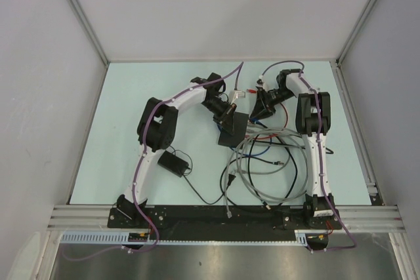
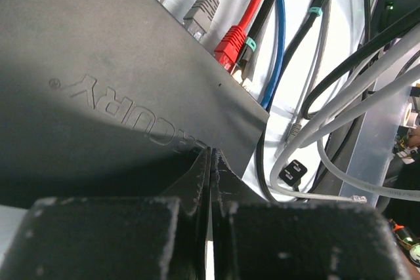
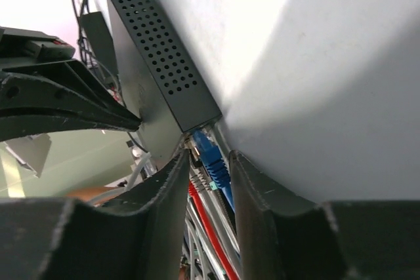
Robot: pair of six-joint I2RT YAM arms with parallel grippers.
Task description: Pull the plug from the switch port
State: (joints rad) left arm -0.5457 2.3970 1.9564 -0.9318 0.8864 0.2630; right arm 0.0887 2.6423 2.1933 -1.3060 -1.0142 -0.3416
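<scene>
The switch (image 1: 234, 130) is seen near the middle of the bench (image 1: 144, 83), between the two arms, with its row of ports turned toward the right arm. It is pinned from above by the left hand (image 2: 210, 162), whose fingers are pressed together with their tips on the plain top. The right hand (image 3: 210, 157) is the nearer one to the ports. Its fingers are held apart on either side of the blue plug (image 3: 213, 165), but it cannot be told whether the pads are clamped on it. The plug's long axis is seen running straight out of the port face, back between the fingers toward the right wrist. A pull along that line, away from the switch, is judged to be needed.
</scene>
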